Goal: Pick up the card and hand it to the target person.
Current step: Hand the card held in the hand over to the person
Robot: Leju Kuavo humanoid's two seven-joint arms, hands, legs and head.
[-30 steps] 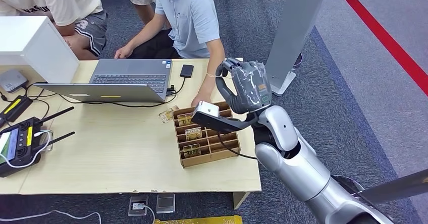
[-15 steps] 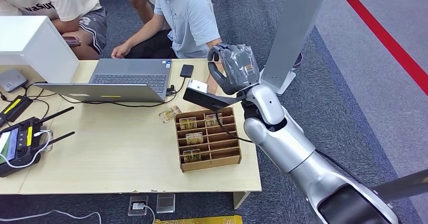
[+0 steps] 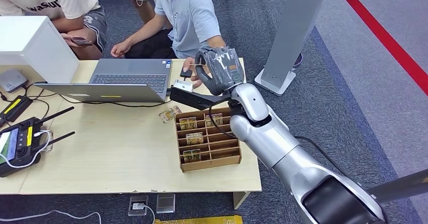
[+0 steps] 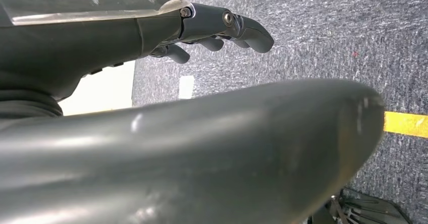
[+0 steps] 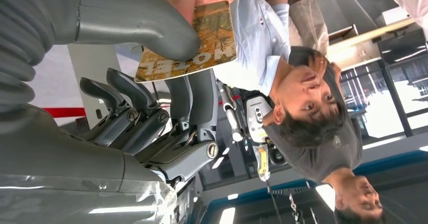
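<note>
**Card at the point of handover**

The right hand [image 3: 218, 71] is raised above the far edge of the table [image 3: 126, 163], beyond the wooden divider box [image 3: 208, 139]. In the right wrist view the card [image 5: 194, 40] is pinched between the thick thumb and the darker fingers [image 5: 194, 100], its long axis running outward from the hand. The person's hand [image 3: 191, 68] — belonging to the seated figure in the light blue shirt [image 3: 189, 14] — meets the card's free end. The transfer appears nearly complete; loosening the pinch should follow. The left hand [image 4: 222, 30] hangs over carpet, fingers loosely curled, holding nothing.
</note>
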